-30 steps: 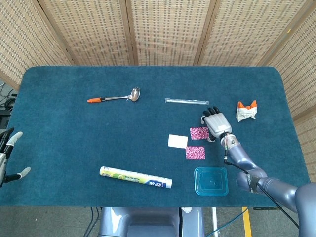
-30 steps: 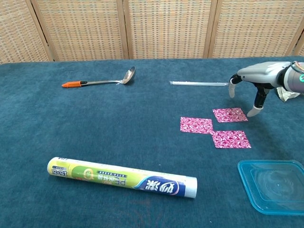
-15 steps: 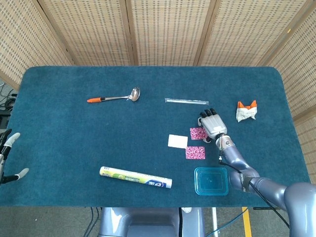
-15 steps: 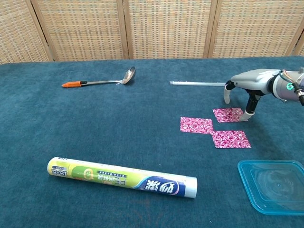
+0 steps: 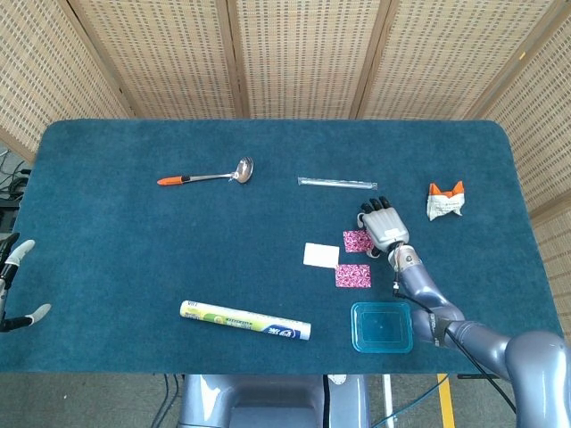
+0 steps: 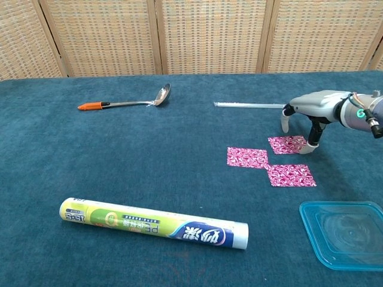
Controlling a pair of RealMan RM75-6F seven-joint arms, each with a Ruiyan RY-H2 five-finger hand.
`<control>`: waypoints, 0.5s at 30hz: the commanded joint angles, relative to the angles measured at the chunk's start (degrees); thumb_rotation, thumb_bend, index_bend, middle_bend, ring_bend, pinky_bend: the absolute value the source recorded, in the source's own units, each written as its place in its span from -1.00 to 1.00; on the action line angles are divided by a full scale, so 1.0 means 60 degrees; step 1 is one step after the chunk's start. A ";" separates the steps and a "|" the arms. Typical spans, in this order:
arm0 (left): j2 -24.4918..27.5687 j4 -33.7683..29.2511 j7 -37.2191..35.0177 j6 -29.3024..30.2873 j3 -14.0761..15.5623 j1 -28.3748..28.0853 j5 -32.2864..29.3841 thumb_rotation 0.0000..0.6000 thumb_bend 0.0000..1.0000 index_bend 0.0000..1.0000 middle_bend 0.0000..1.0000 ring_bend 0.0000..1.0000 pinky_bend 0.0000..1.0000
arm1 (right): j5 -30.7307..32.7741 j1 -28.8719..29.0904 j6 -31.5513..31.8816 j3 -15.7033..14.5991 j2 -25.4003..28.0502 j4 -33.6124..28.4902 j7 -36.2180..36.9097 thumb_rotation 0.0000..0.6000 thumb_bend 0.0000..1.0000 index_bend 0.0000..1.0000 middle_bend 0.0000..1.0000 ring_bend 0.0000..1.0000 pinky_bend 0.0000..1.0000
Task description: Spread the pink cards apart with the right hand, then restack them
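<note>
Three pink cards are laid apart, with the right hand set over the far one.

Nearest are seen a tube point(image 6: 153, 224) and a blue lid point(image 6: 344, 234). Beyond them lie the near card point(image 6: 291, 175), the left card point(image 6: 247, 157) and the far card point(image 6: 289, 144), corners close together. The right hand point(image 6: 306, 115) is arched over the far card, fingers apart, one fingertip point(image 6: 312, 143) at its edge. The left hand point(image 5: 12, 281) is seen at the table edge, fingers spread, holding nothing. Farther off lie a ladle point(image 6: 124, 102) and a strip point(image 6: 249, 105).
</note>
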 commanded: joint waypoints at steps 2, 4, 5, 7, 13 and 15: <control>0.0001 -0.0007 0.0004 0.0002 -0.0002 -0.0001 0.0005 1.00 -0.72 -0.83 -1.00 -1.00 -1.00 | -0.0070 -0.0035 0.0027 -0.0003 -0.0017 0.0008 0.0018 1.00 -0.58 -0.29 -0.69 -1.00 -1.00; 0.0004 -0.0013 0.0003 0.0006 -0.0007 -0.0006 0.0014 1.00 -0.72 -0.83 -1.00 -1.00 -1.00 | -0.0097 -0.0049 0.0026 -0.0004 -0.0017 0.0017 0.0021 1.00 -0.58 -0.29 -0.69 -1.00 -1.00; 0.0007 -0.0020 0.0000 0.0006 -0.0008 -0.0009 0.0022 1.00 -0.72 -0.83 -1.00 -1.00 -1.00 | -0.0103 -0.0055 0.0018 -0.0001 -0.0020 0.0033 0.0024 1.00 -0.58 -0.29 -0.69 -1.00 -1.00; 0.0009 -0.0029 0.0000 0.0008 -0.0006 -0.0008 0.0028 1.00 -0.72 -0.83 -1.00 -1.00 -1.00 | -0.0112 -0.0060 0.0004 0.0004 -0.0025 0.0068 0.0028 1.00 -0.58 -0.29 -0.69 -1.00 -1.00; 0.0013 -0.0038 0.0022 0.0016 -0.0013 -0.0007 0.0022 1.00 -0.72 -0.83 -1.00 -1.00 -1.00 | -0.0164 -0.0100 -0.0030 0.0020 -0.0042 0.0177 0.0063 1.00 -0.58 -0.29 -0.69 -1.00 -1.00; 0.0014 -0.0047 0.0030 0.0019 -0.0017 -0.0011 0.0029 1.00 -0.72 -0.83 -1.00 -1.00 -1.00 | -0.0192 -0.0114 -0.0034 0.0026 -0.0049 0.0211 0.0079 1.00 -0.58 -0.29 -0.69 -1.00 -1.00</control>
